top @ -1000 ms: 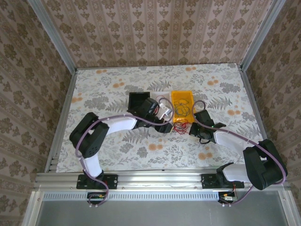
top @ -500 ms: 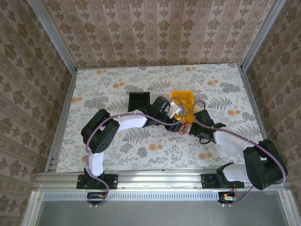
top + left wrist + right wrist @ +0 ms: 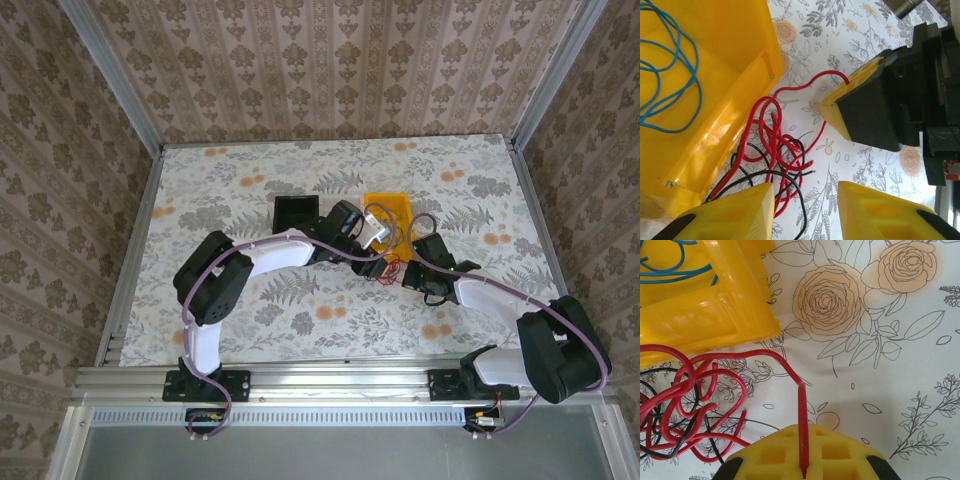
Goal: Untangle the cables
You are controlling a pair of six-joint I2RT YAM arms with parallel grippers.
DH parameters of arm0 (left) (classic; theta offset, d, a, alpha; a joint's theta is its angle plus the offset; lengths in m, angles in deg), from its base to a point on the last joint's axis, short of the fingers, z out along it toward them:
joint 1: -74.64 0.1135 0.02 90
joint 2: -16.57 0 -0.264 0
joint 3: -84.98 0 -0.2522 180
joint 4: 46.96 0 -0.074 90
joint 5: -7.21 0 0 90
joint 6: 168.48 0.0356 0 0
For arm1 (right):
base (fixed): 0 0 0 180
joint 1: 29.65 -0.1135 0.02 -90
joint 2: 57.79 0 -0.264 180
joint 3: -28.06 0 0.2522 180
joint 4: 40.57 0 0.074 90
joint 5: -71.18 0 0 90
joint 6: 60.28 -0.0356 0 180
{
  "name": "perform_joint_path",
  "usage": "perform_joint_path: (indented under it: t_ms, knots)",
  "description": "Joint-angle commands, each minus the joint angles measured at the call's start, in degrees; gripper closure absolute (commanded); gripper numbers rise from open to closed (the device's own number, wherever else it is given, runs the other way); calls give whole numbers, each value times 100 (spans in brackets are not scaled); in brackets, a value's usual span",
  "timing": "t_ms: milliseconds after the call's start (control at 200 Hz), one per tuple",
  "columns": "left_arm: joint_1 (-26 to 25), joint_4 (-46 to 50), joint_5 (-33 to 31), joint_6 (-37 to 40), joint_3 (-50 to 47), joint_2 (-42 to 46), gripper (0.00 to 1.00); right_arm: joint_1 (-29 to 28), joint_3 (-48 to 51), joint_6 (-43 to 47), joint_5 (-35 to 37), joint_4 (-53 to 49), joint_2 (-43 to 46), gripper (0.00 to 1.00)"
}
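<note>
Yellow plastic is the anchor here: the open yellow plastic bin [image 3: 388, 212] sits on the flower-printed desk [image 3: 230, 190], and all the action is at its near edge. Inside the bin a thin blue cable [image 3: 669, 75] lies in loose loops on the floor. Just outside the bin's near wall, flat on the desk, is the tangle of thin red and black cables [image 3: 774, 150], red loops knotted over each other with the black strands threading underneath.

And look at the right gripper [image 3: 834, 102], a little way out from the bin's corner! Its jaws are pressed together on one red cable [image 3: 790, 371]. That strand arcs up out of the tangle, curves past the corner of the bin and runs straight down into the yellow waffle pad, plain to see in the right wrist view.

The left gripper [image 3: 805, 212] comes in from the other side of the tangle, jaws partly open. One yellow finger [image 3: 735, 215] sits close against the bin's outer wall, the other further out from it, and a black strand trails into the gap between them. Whether either finger touches the wires is hard to call.

To the left of the yellow bin, beyond a white one, stands a square black plastic bin [image 3: 295, 210].
</note>
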Motion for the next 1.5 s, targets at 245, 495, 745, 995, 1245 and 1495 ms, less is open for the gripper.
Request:
perform_joint_path:
  t_ms: [245,495,745,995,1245,1495]
  knots:
    - [-196,1570,-30,712,939,-663,61,-17,162,54,-25,58,82,100]
    - [-227,1335,-310,540,855,-644,77,10,239,10,11,70,216,100]
    - [-191,901,-344,341,641,-554,100,36,251,-24,22,12,309,99]
    - [232,-422,-304,-411,-520,469,100,80,256,-78,69,-21,331,99]
    - [736,-651,-333,-711,-1595,1510,100,120,241,-104,66,-35,283,99]
    - [482,-209,-638,-139,-1953,2023,100,122,244,-69,-1,0,248,99]
